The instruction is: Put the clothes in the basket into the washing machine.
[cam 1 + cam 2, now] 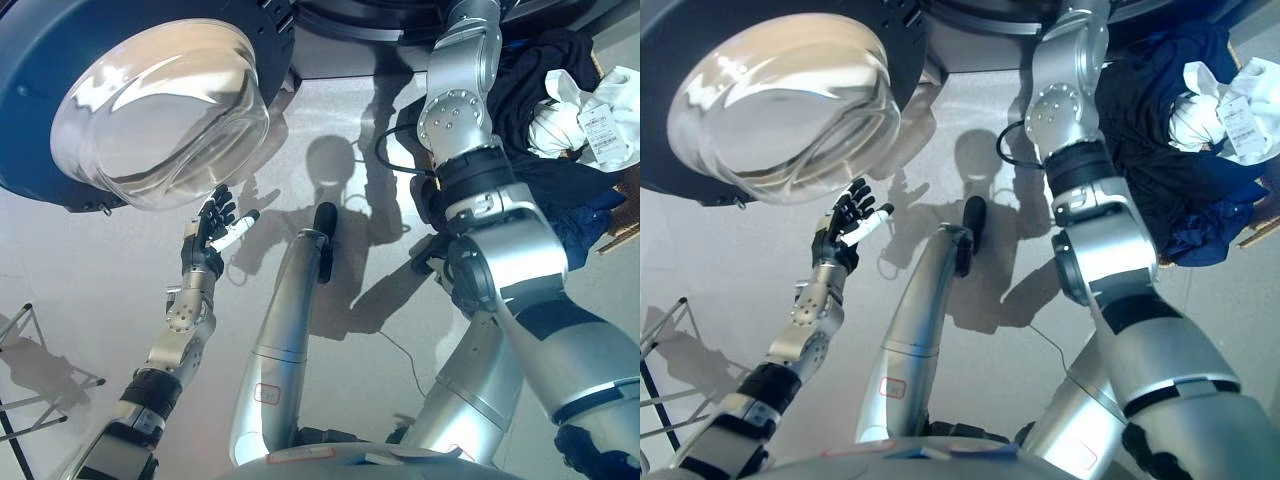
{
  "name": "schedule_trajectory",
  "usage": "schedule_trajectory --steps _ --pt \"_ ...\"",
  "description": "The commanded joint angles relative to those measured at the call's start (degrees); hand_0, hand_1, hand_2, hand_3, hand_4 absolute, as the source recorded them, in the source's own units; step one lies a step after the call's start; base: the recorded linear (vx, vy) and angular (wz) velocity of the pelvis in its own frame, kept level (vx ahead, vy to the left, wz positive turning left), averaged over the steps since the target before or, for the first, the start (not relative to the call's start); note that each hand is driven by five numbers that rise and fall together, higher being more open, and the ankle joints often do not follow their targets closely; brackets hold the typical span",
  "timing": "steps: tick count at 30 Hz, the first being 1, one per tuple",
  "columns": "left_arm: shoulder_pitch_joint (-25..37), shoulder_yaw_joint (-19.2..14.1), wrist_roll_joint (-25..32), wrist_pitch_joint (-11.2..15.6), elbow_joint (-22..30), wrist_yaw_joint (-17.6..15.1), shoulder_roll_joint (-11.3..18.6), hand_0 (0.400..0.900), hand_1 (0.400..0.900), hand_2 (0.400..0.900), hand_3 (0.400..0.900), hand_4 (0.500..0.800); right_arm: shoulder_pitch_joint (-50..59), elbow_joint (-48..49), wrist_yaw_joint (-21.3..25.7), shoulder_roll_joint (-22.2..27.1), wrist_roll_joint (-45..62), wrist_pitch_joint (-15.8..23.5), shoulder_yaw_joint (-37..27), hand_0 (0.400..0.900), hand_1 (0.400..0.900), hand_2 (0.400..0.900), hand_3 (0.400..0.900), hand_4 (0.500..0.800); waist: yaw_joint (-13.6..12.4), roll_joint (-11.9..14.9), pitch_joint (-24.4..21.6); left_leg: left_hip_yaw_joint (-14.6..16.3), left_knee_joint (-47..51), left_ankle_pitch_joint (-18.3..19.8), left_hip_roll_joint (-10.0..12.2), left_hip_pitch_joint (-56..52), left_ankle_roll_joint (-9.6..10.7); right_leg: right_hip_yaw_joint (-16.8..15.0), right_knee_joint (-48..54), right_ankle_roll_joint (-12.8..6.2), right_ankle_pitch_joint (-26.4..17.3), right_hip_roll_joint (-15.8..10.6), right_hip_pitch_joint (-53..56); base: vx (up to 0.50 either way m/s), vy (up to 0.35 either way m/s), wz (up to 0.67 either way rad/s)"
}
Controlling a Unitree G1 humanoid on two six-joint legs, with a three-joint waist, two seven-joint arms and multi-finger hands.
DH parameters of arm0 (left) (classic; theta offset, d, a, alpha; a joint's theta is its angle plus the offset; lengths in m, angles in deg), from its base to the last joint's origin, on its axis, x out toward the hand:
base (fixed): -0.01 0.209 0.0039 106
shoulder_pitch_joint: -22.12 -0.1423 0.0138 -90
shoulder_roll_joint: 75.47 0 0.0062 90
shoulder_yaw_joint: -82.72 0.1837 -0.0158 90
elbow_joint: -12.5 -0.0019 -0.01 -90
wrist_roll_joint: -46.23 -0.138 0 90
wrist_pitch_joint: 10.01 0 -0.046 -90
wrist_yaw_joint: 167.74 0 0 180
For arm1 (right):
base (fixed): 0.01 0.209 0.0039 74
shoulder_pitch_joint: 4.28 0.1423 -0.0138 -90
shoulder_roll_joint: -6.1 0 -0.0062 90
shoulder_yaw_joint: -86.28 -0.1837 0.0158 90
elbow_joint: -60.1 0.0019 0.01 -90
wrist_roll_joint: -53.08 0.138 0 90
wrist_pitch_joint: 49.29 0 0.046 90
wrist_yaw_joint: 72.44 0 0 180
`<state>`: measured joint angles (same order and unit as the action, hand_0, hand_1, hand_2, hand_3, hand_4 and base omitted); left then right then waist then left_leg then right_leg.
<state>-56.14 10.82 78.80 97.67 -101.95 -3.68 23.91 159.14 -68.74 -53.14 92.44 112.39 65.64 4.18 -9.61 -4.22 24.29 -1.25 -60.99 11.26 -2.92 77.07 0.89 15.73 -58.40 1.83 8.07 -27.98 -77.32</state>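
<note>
Nearest, in the lower left of the frame, the left hand (212,226) is hovering with its fingers spread and relaxed, holding nothing, just below the washing machine door (165,110), whose domed glass is filling the upper left and standing swung open. Further up, the right arm is reaching from the lower right toward the top centre, where its hand is going out of sight beyond the frame edge, so I cannot tell whether it is clenched or released. To the upper right the clothes (1185,150) are lying heaped in the basket (625,215), of which only a wooden-looking edge is showing at the far right: mostly dark navy fabric, with a white garment (1200,115) bunched on top carrying a paper tag (1247,125). I would judge these to be soft, light and floppy, likely to drape and trail when lifted, so gathering a thick fold from the top of the heap looks safer than pinching a loose edge. The drum opening is not showing clearly; only a dark rim is running along the top edge.
</note>
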Motion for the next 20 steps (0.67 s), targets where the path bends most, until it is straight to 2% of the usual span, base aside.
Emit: schedule_trajectory --steps 1,6,10,12,13,14,16,17,18,20 --pt "-3.29 -1.02 -0.19 3.33 -2.19 -1.56 -1.23 0.9 0.9 0.9 0.9 0.8 -5.42 12.24 -3.75 -2.66 -7.6 4.05 5.59 0.9 0.9 0.9 0.9 0.8 3.71 -2.66 -4.71 2.02 14.61 -4.64 0.2 -5.99 -0.23 4.05 6.8 -9.38 -0.34 3.41 3.38 -0.02 0.053 -0.22" --pt "-3.44 -3.58 1.21 2.47 -6.43 -1.5 -4.93 0.9 0.9 0.9 0.9 0.8 -22.76 20.92 -5.03 -2.74 -11.49 3.17 5.99 0.9 0.9 0.9 0.9 0.8 7.15 -0.79 -4.73 2.95 24.86 -6.63 1.28 -16.08 0.0 6.51 15.56 -10.44 -2.18 6.85 13.36 0.0 0.034 -0.23" --pt "-4.32 -5.09 1.6 1.5 -11.83 -0.6 -8.63 0.9 0.9 0.9 0.9 0.8 -36.35 21.23 -5.93 -4.62 -12.88 1.33 6.15 0.9 0.9 0.9 0.9 0.8 9.38 1.13 -5.67 2.98 32.92 -8.07 1.53 -27.1 0.72 7.5 23.99 -11.27 -3.93 8.97 24.09 0.07 0.008 -0.21" --pt "-5.12 -5.67 1.29 1.44 -13.31 -0.13 -9.42 0.9 0.9 0.9 0.9 0.8 -39.8 21.06 -6.19 -4.97 -13.49 0.81 5.98 0.9 0.9 0.9 0.9 0.8 9.98 1.39 -5.74 2.88 35.59 -8.74 1.65 -30.97 0.91 8.02 26.53 -11.47 -4.65 9.46 27.57 0.08 -0.008 -0.1" --pt "-5.43 -6.24 1.11 1.32 -15.02 0.26 -9.99 0.9 0.9 0.9 0.9 0.8 -42.31 19.61 -6.76 -5.2 -13.72 0.33 5.83 0.9 0.9 0.9 0.9 0.8 10.38 1.84 -6.05 2.77 37.25 -8.9 1.69 -34.05 1.09 8.31 28.85 -11.63 -5.16 10.09 30.9 0.06 0.021 -0.11" --pt "-5.73 -6.99 1.19 1.21 -16.99 0.72 -10.59 0.9 0.9 0.9 0.9 0.8 -44.14 17.34 -6.81 -5.16 -14.13 -0.22 5.22 0.9 0.9 0.9 0.9 0.8 10.79 2.22 -6.0 3.13 39.54 -11.13 1.34 -36.64 0.78 9.36 32.02 -10.9 -7.64 10.64 33.99 0.09 0.016 -0.1" --pt "-6.53 -9.03 1.78 0.83 -20.45 2.09 -11.38 0.9 0.9 0.9 0.9 0.8 -48.78 13.32 -7.22 -4.43 -15.24 -1.65 4.23 0.9 0.9 0.9 0.9 0.8 11.23 2.94 -6.91 3.09 43.48 -11.94 1.45 -43.31 1.13 10.22 37.32 -11.29 -8.77 12.38 41.57 0.22 -0.002 -0.19" --pt "-7.17 -10.93 0.57 0.22 -24.66 3.55 -11.96 0.9 0.9 0.9 0.9 0.8 -52.25 7.51 -7.25 -3.72 -18.62 -3.61 3.52 0.9 0.9 0.9 0.9 0.8 11.35 3.78 -8.25 3.25 47.54 -12.82 1.57 -49.88 1.48 10.65 42.03 -11.73 -9.66 14.21 48.65 0.25 -0.017 -0.2" --pt "-7.14 -10.95 0.58 0.27 -24.72 3.6 -11.95 0.9 0.9 0.9 0.9 0.8 -52.22 7.47 -7.27 -3.74 -18.63 -3.58 3.52 0.9 0.9 0.9 0.9 0.8 11.37 3.75 -7.69 3.19 47.9 -12.94 1.62 -50.67 1.51 10.75 42.45 -11.75 -9.82 14.36 49.48 0.23 -0.022 -0.16" --pt "-7.58 -12.58 -0.78 -0.33 -28.27 4.53 -12.18 0.9 0.9 0.9 0.9 0.8 -55.95 1.51 -7.93 -3.05 -19.58 -4.79 1.52 0.9 0.9 0.9 0.9 0.8 11.4 4.35 -9.24 3.58 52.59 -13.95 2.05 -57.76 2.01 11.14 47.69 -12.41 -11.05 15.51 57.26 0.16 -0.003 -0.12"
